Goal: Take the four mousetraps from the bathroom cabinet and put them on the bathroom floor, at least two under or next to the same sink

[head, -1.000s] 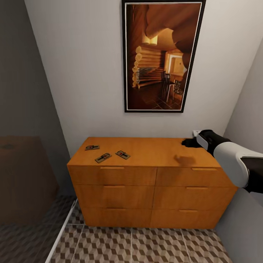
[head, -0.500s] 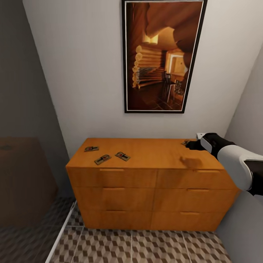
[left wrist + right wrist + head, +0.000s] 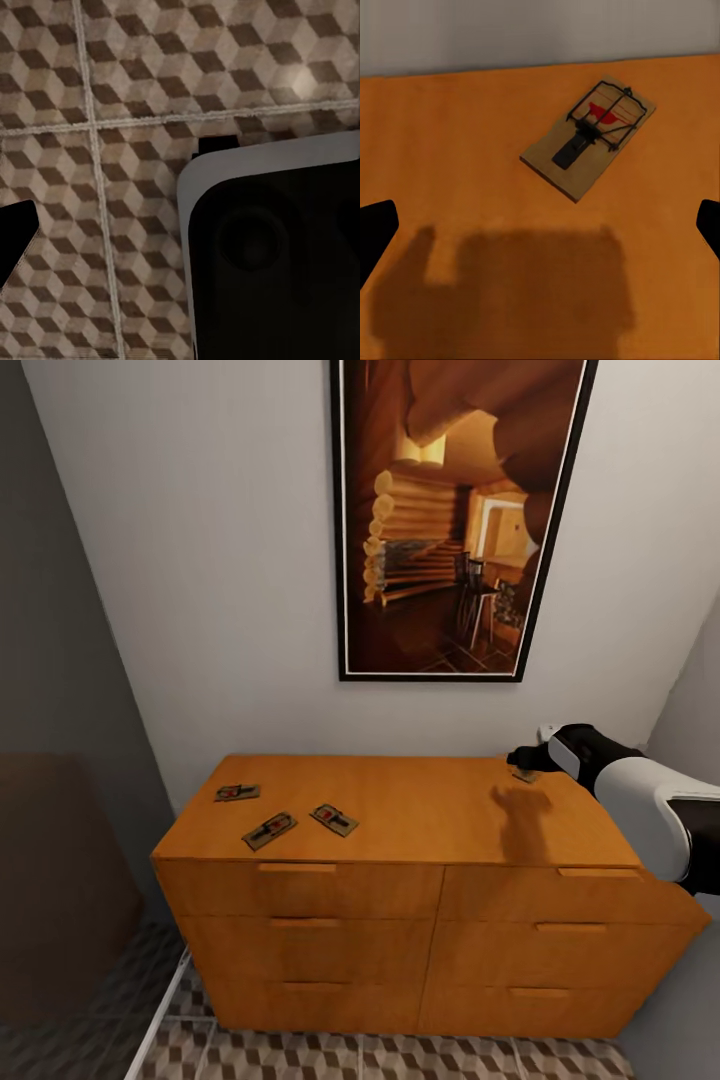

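Note:
The orange-brown cabinet (image 3: 420, 815) stands against the white wall. Three mousetraps lie on the left of its top: one at the back (image 3: 237, 792), one in front (image 3: 269, 829) and one to the right (image 3: 334, 819). Another mousetrap (image 3: 524, 774) (image 3: 589, 137) lies flat at the back right corner. My right gripper (image 3: 522, 759) (image 3: 540, 225) hovers just above and beside it, open, with nothing between its fingers. My left gripper (image 3: 180, 232) hangs low over the bathroom floor (image 3: 112, 90), one dark fingertip (image 3: 15, 232) showing at the edge, open and empty.
A dark-framed picture (image 3: 455, 510) of a log interior hangs above the cabinet. A dark glass panel (image 3: 60, 860) stands at the left and a wall closes in at the right. The cube-patterned floor (image 3: 400, 1055) runs in front of the drawers. The robot's dark base (image 3: 270, 255) sits under the left gripper.
The whole head view has shifted closer to the cabinet. The back-right mousetrap, covered by my right gripper a second ago, now shows just beside it.

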You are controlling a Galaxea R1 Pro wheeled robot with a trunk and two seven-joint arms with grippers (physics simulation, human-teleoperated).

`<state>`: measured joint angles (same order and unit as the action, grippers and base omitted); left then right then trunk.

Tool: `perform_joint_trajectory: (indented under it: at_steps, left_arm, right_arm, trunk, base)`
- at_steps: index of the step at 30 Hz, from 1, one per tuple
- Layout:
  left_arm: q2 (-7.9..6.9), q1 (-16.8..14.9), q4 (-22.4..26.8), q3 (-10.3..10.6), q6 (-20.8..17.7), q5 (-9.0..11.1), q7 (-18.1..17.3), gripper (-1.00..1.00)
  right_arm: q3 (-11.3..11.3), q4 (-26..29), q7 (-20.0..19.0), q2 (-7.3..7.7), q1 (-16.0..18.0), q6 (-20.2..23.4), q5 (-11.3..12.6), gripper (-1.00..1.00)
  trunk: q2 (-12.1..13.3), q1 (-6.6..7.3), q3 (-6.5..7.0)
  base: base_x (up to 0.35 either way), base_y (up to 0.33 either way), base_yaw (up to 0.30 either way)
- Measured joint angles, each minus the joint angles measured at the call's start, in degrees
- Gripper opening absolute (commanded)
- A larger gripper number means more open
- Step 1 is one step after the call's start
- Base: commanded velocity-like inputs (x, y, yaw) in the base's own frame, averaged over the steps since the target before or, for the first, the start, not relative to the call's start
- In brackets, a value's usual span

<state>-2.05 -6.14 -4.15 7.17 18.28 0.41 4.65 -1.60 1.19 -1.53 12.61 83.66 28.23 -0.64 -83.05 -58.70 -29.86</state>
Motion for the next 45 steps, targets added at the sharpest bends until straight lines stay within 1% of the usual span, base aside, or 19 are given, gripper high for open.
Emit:
perform_joint_trajectory:
  at_steps: [13, 18, 19, 21, 23, 24, 28, 37, 45]
  left_arm:
    - [0.06, 0.00, 0.00, 0.00, -0.05, 0.00, 0.00, 1.00]
    - [-0.16, 0.00, 0.00, -0.02, -0.02, 0.00, 0.00, 1.00]
    - [-0.37, 0.00, 0.00, -0.04, 0.01, 0.01, 0.00, 1.00]
    - [-0.46, 0.00, 0.00, -0.02, 0.02, 0.00, 0.00, 1.00]
    - [-0.54, 0.00, 0.00, -0.05, 0.03, 0.00, 0.00, 1.00]
    - [-0.58, 0.01, 0.01, -0.03, 0.03, 0.00, 0.00, 1.00]
    - [-0.61, 0.00, 0.00, -0.02, 0.04, 0.00, 0.00, 1.00]
    - [-0.61, 0.00, 0.06, -0.04, 0.10, 0.00, 0.00, 1.00]
    - [-0.62, 0.00, 0.08, -0.02, 0.13, 0.00, 0.00, 1.00]
  right_arm:
    - [0.07, -0.14, -0.06, 0.16, -0.08, 0.00, 0.01, 1.00]
    - [0.07, -0.15, -0.07, 0.68, -0.16, -0.05, 0.00, 1.00]
    - [0.05, -0.15, -0.35, 1.23, -0.17, -0.06, -0.02, 1.00]
    - [0.08, -0.15, -0.85, 1.72, -0.17, -0.03, 0.00, 1.00]
    - [0.08, -0.16, -2.11, 2.60, -0.17, -0.04, 0.00, 1.00]
    - [0.04, -0.16, -3.56, 3.43, -0.17, -0.01, -0.03, 1.00]
    - [0.04, -0.15, -5.10, 4.14, -0.17, 0.01, 0.01, 1.00]
    - [0.01, -0.15, -5.59, 4.15, -0.18, 0.02, 0.02, 1.00]
    - [0.01, -0.15, -5.64, 4.14, -0.18, 0.02, 0.01, 1.00]
  trunk:
    - [0.00, -0.03, 0.00]
    - [0.00, -0.03, 0.00]
    - [0.00, -0.03, 0.00]
    - [0.00, -0.03, 0.00]
    - [0.00, -0.03, 0.00]
    - [0.00, -0.03, 0.00]
    - [0.00, -0.03, 0.00]
    - [0.00, -0.02, 0.00]
    - [0.00, 0.00, 0.00]
  base:
    - [0.049, 0.000, 0.000]
    - [0.001, 0.000, 0.000]
    - [0.000, 0.000, 0.000]
    - [0.000, 0.000, 0.000]
    - [0.000, 0.000, 0.000]
    - [0.000, 0.000, 0.000]
    - [0.000, 0.000, 0.000]
    - [0.034, 0.001, 0.000]
    - [0.217, 0.042, 0.000]
